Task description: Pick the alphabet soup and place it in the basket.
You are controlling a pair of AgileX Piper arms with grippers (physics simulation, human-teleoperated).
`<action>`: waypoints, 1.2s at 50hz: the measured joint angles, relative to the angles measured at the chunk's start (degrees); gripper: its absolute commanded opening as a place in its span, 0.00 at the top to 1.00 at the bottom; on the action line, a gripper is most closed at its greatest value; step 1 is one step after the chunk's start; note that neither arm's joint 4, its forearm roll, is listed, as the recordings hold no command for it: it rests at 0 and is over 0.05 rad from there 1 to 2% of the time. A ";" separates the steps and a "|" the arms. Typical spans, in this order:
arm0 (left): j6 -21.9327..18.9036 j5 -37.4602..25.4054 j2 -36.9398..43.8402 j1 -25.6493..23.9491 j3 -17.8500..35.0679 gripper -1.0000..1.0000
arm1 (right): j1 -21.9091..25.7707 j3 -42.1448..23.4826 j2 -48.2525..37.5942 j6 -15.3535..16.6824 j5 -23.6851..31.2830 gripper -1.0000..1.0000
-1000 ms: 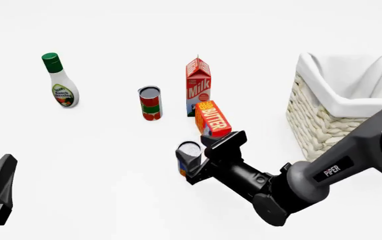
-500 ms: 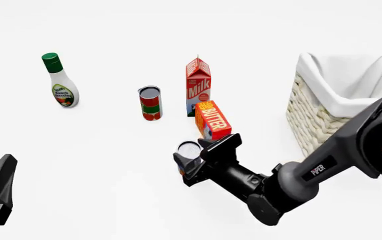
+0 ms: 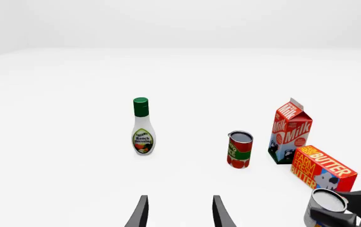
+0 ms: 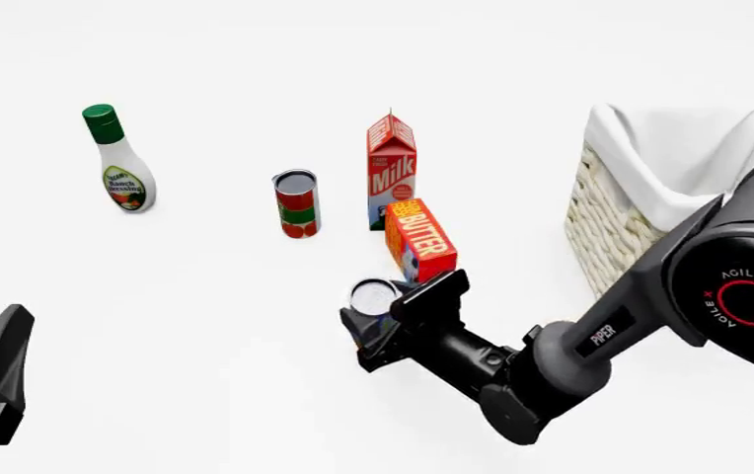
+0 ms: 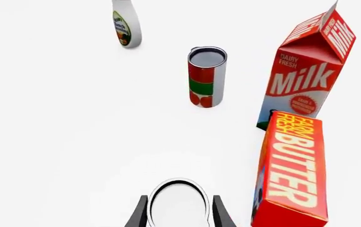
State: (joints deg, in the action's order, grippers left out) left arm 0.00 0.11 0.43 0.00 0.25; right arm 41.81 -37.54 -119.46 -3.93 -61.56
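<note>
We start with the basket (image 4: 640, 212), the biggest thing on the table (image 4: 192, 326), standing at the far right with its white cloth folded over the rim; the right arm covers its near corner, so we cannot see inside it.

Next comes the right arm, reaching in from the right and low across the table toward the middle. Its gripper (image 4: 380, 321) sits at the soup can (image 4: 374, 299), which stands upright just in front of the butter box (image 4: 419, 239). In the right wrist view the can's pale round top (image 5: 178, 204) lies between the two fingers (image 5: 141, 213), one close on each side. We judge the fingers closed, or very nearly so, around the can, though the actual contact is cut off at the picture's edge. Whether the can is off the table we cannot tell.

So the can is already inside the right gripper, long axis vertical, and the basket lies well apart to the right and farther back. In our judgement the coming move is a lift, then a carry rightward over the rim. The butter box is just beside the can and could be knocked.

The milk carton (image 4: 392, 170) stands behind the butter, the red-and-green can (image 4: 295, 202) beside it, and the dressing bottle (image 4: 119, 173) far left.

The left gripper (image 3: 179, 215) idles near the left edge, fingers apart and holding nothing.
</note>
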 measured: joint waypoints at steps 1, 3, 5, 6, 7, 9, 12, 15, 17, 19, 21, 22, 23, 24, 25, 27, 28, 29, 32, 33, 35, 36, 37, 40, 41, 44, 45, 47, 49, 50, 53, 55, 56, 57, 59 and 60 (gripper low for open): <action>0.00 0.00 0.00 0.00 0.00 0.00 | -0.01 -0.03 -0.09 0.00 -0.02 0.00; 0.00 0.00 0.00 0.00 0.00 0.00 | -0.02 -0.07 -0.28 -0.01 -0.08 0.00; 0.00 0.00 0.00 0.00 0.00 0.00 | -0.02 -0.07 -0.43 -0.02 -0.16 0.00; 0.00 0.00 0.00 0.00 0.00 0.00 | -0.03 -0.07 -0.50 -0.02 -0.20 0.00; 0.00 0.00 0.00 0.00 0.00 0.00 | -0.03 -0.06 -0.57 -0.03 -0.25 1.00; 0.00 0.00 0.00 0.00 0.00 0.00 | -0.07 -0.30 -0.45 0.15 -0.44 1.00; 0.00 0.00 0.00 0.00 0.00 0.00 | -0.05 -0.23 -0.62 0.38 -0.56 1.00; 0.00 0.00 0.00 0.00 0.00 0.00 | -0.03 -0.21 -0.66 0.53 -0.68 1.00; 0.00 0.00 0.00 0.00 0.00 0.00 | -0.01 -0.18 -0.68 0.61 -0.74 1.00; 0.00 0.00 0.00 0.00 0.00 0.00 | 0.00 -0.16 -0.68 0.68 -0.78 1.00; 0.00 0.00 0.00 0.00 0.00 0.00 | 0.01 -0.12 -0.67 0.73 -0.80 1.00; 0.00 0.00 0.00 0.00 0.00 0.00 | 0.01 -0.10 -0.66 0.75 -0.81 1.00; 0.00 0.00 0.00 0.00 0.00 0.00 | 0.02 -0.07 -0.65 0.77 -0.82 1.00; 0.00 0.00 0.00 0.00 0.00 0.00 | 0.03 -0.04 -0.63 0.78 -0.82 1.00; 0.00 0.00 0.00 0.00 0.00 0.00 | 0.04 0.00 -0.60 0.79 -0.81 1.00; 0.00 0.00 0.00 0.00 0.00 0.00 | 0.08 0.11 -0.52 0.80 -0.78 1.00; 0.00 0.00 0.00 0.00 0.00 0.00 | 0.10 0.18 -0.46 0.80 -0.75 1.00; 0.00 0.00 0.00 0.00 0.00 0.00 | 0.13 0.26 -0.38 0.79 -0.72 1.00; 0.00 0.00 0.00 0.00 0.00 0.00 | 0.24 0.56 -0.01 0.75 -0.61 1.00; 0.00 0.00 0.00 0.00 0.00 0.00 | 0.28 0.68 0.17 0.72 -0.57 1.00; 0.00 0.00 0.00 0.00 0.00 0.00 | 0.36 0.95 0.63 0.69 -0.48 1.00; 0.00 0.00 0.00 0.00 0.00 0.00 | 0.40 1.10 0.91 0.67 -0.43 1.00; 0.00 0.00 0.00 0.00 0.00 0.00 | 0.44 1.27 1.23 0.65 -0.38 1.00; 0.00 0.00 0.00 0.00 0.00 0.00 | 0.58 1.85 2.42 0.61 -0.19 1.00; 0.00 0.00 0.00 0.00 0.00 0.00 | 0.62 2.07 2.89 0.60 -0.12 1.00; 0.00 0.00 0.00 0.00 0.00 0.00 | 0.75 2.76 4.43 0.58 0.12 1.00; 0.00 0.00 0.00 0.00 0.00 0.00 | 0.78 3.01 5.00 0.58 0.21 1.00; 0.00 0.00 0.00 0.00 0.00 0.00 | 0.86 3.54 6.20 0.57 0.39 1.00; 0.00 0.00 0.00 0.00 0.00 0.00 | 0.90 4.10 7.48 0.59 0.61 1.00; 0.00 0.00 0.00 0.00 0.00 0.00 | 0.91 4.38 8.15 0.61 0.73 1.00; 0.00 0.00 0.00 0.00 0.00 0.00 | 0.89 5.23 10.27 0.70 1.17 1.00; 0.00 0.00 0.00 0.00 0.00 0.00 | 0.85 5.79 11.75 0.79 1.53 1.00; 0.00 0.00 0.00 0.00 0.00 0.00 | 0.84 6.03 12.45 0.84 1.70 1.00; 0.00 0.00 0.00 0.00 0.00 0.00 | 0.83 6.30 13.20 0.89 1.91 1.00; 0.00 0.00 0.00 0.00 0.00 0.00 | 0.82 6.83 14.85 1.03 2.42 1.00; 0.00 0.00 0.00 0.00 0.00 0.00 | 0.81 7.06 15.66 1.10 2.66 1.00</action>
State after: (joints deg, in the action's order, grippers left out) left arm 0.00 0.11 0.43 0.00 0.25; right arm 42.62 -30.48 -103.80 -2.83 -58.90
